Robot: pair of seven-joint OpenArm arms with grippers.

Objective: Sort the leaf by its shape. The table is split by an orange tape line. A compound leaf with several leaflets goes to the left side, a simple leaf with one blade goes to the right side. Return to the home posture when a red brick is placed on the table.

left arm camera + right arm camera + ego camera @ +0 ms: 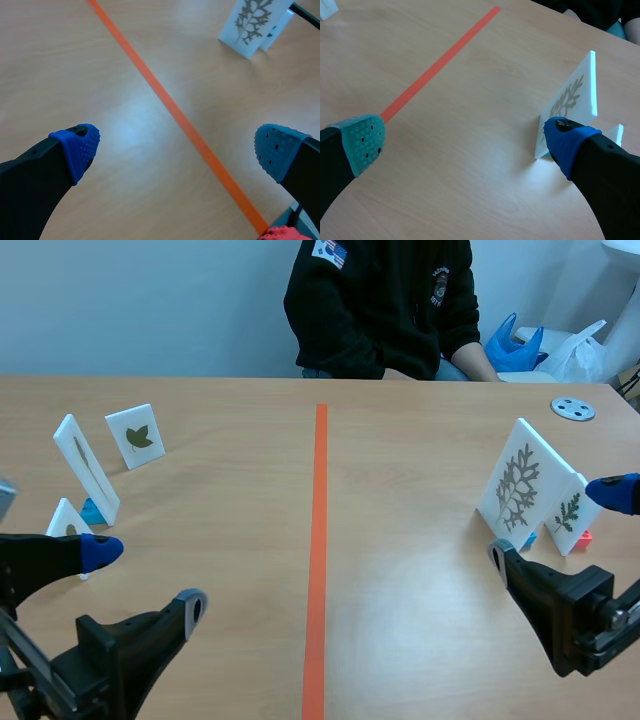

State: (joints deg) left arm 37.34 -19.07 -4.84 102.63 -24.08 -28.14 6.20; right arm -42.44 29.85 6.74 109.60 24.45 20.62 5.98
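1. The left claw (177,147) hangs released low over the surface (400,640), left of the tape (319,540). Its thick black fingers are wide apart with nothing between them. One dotted rubber pad is bright blue and the other is teal.
2. The right claw (465,141) is also released and low, right of the tape. It has one teal pad and one blue pad, both soft and dimpled, and grips nothing.
3. Just ahead of the right claw, near its blue pad, stands the fern card (517,485). It is a stiff white panel, leaning slightly, and bears a grey, many-lobed compound leaf.
4. The smaller sprig card (568,512) stands just beside the fern card on a red foot (582,537), showing a green feathery leaf.
5. Left of the tape, beyond the left claw, stand three white cards.
   - The low card (68,520) is a small triangular shape partly behind the blue pad.
   - The tall card (85,468) is narrow and carries a slim single blade.
   - The leaf card (135,436) is square and carries a broad green blade.
6. The surface is pale wood grain with a soft sheen. The tape is a flat orange strip running straight away from the robot.
7. A grey round disc (573,409) with holes lies near the far right edge.
8. Across the surface sits a person (385,305) in a black top, with crumpled blue (512,345) and white (580,350) bags beside them and a plain pale wall behind.
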